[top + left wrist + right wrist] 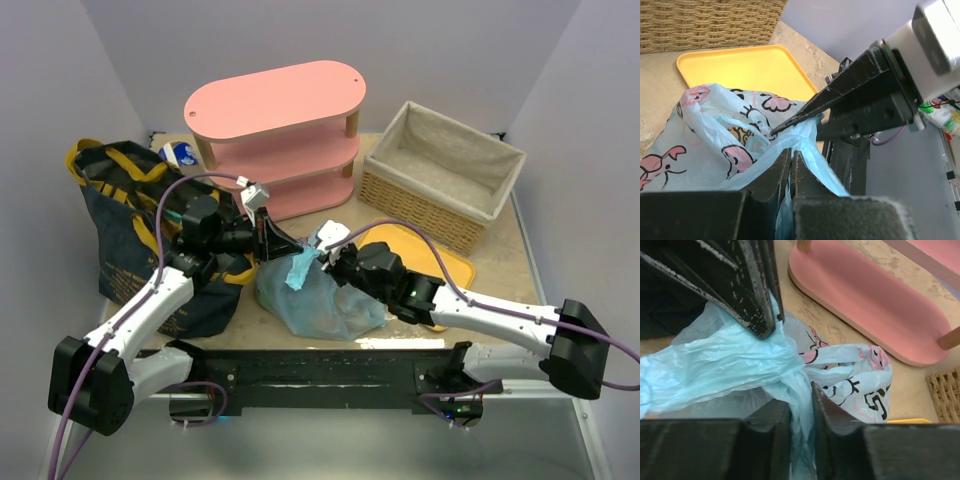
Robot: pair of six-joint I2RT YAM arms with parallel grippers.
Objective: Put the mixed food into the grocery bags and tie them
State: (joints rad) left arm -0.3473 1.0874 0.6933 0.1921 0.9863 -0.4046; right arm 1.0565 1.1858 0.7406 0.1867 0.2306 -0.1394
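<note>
The light-blue patterned plastic bag (318, 297) sits bulging at the table's front middle, its handles pulled up into twisted strips. My left gripper (287, 246) is shut on one strip of the bag (805, 145), pinched between its fingers (771, 172). My right gripper (326, 256) is shut on another twisted strip (801, 390), close against the left gripper's fingers (747, 290). The two grippers meet tip to tip above the bag. The dark navy denim tote (125, 245) with mustard handles stands at the left. The food is hidden inside the bags.
A pink three-tier shelf (280, 130) stands at the back. A wicker basket (440, 175) with cloth lining is at the back right. A yellow tray (455, 262) lies under my right arm. A small blue-and-white object (181, 153) sits behind the tote.
</note>
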